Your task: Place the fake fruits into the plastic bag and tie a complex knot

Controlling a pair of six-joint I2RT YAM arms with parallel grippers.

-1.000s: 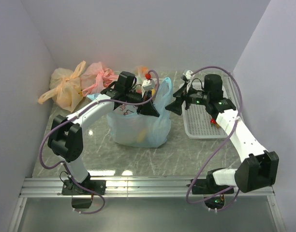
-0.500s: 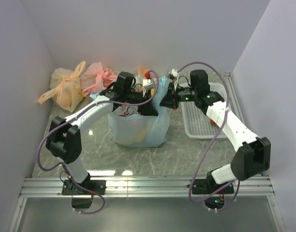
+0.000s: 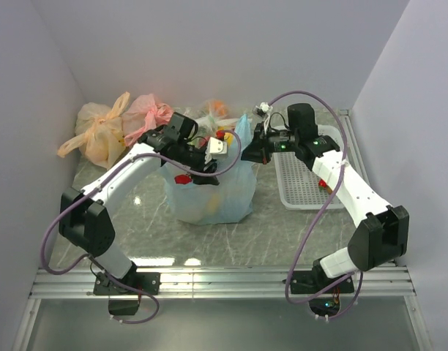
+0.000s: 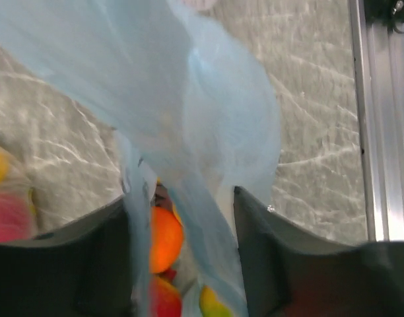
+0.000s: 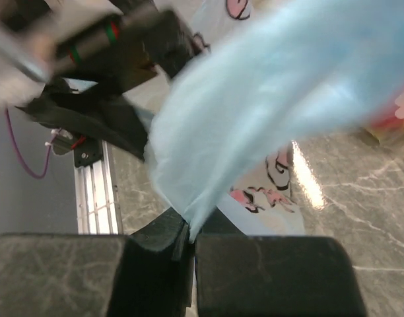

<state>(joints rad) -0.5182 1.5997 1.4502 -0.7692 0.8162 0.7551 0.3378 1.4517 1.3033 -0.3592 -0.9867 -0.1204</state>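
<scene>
Right wrist view: right gripper (image 5: 189, 246) jaws together, clamped on a drawn-out point of the plastic bag (image 5: 268, 99). The light blue film fans up and to the right from the pinch, blurred. Pinkish cartoon prints show on the bag wall behind. The left arm (image 5: 109, 46) lies across the upper left of this view, out of focus.

Left wrist view: left gripper (image 4: 182, 261) jaws apart. A fold of the bag (image 4: 208, 119) runs down through the gap. It lies close to both fingers (image 4: 90, 264), but I cannot tell if it touches them. Below the gap, inside the bag: orange fake fruit (image 4: 164, 238), red fake fruit (image 4: 159, 300) just under it, yellow fake fruit (image 4: 212, 305) to the right of the red one. The marbled tabletop (image 4: 307, 132) is beyond, with the aluminium rail (image 4: 380, 132) along its near edge.

Top external view: left gripper (image 3: 209, 170) is over the open mouth of the bag (image 3: 209, 201), angled down into it. The right gripper (image 3: 249, 155) holds the bag's right upper edge, which rises to a peak just beside it. The bag stands around the middle of the tabletop (image 3: 282, 234), bulging, with no knot in its handles. The white perforated tray (image 3: 304, 191) sits along the right edge, under the right arm. In the far-left corner a yellow-orange bag (image 3: 99, 135) and a pink bag (image 3: 147, 110) lie touching. A clear bag (image 3: 213, 110) with coloured contents lies at the far edge, behind the blue bag.
</scene>
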